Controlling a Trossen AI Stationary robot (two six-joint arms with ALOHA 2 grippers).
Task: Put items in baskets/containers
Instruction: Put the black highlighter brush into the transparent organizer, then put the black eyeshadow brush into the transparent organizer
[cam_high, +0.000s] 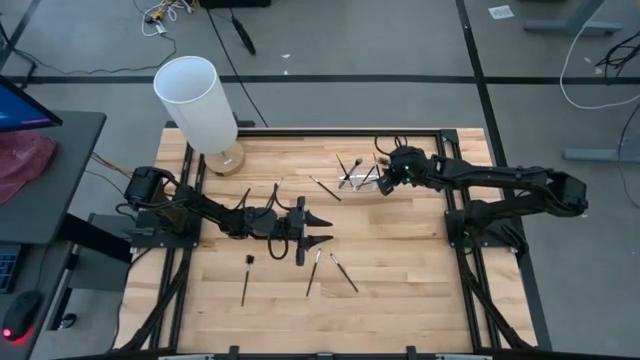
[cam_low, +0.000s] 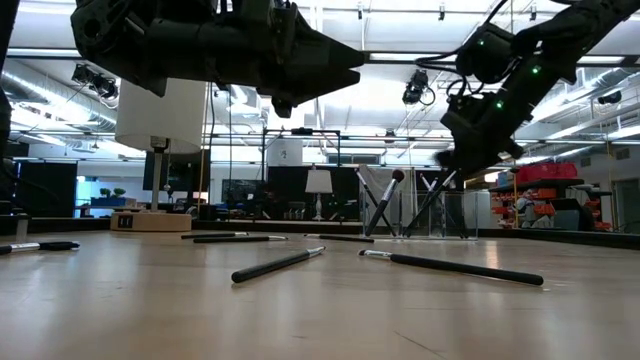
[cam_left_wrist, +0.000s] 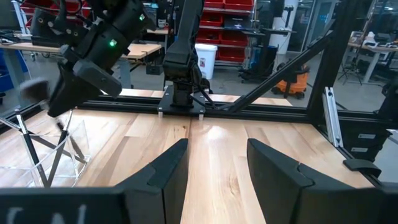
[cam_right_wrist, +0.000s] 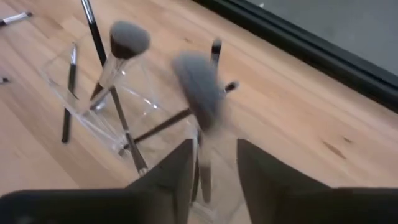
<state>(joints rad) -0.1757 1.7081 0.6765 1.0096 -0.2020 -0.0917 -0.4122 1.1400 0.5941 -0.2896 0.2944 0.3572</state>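
Note:
A small clear holder (cam_high: 357, 177) (cam_right_wrist: 93, 109) stands at the table's far middle with several brushes leaning in it, heads up. My right gripper (cam_high: 383, 182) (cam_right_wrist: 214, 168) hangs open just over it, tilted down. A blurred brush with a grey fluffy head (cam_right_wrist: 196, 87) stands between its fingers, over the holder. More thin brushes lie flat on the wood (cam_high: 246, 280) (cam_high: 313, 272) (cam_high: 344, 272) (cam_high: 325, 188). My left gripper (cam_high: 322, 230) (cam_left_wrist: 217, 168) is open and level above the table's middle, with nothing between its fingers. My right gripper has the blurred brush's handle (cam_right_wrist: 204, 177) between its fingers, in a gap wider than the handle. The fingers slant down from above on the table's right. The brush stands nearly upright, head up. I cannot tell whether a finger touches it.
A tall white cylinder on a round wooden base (cam_high: 195, 100) (cam_low: 160, 115) stands at the far left corner. A black frame (cam_high: 470, 250) edges the table. Bare wood lies between the holder and the loose brushes.

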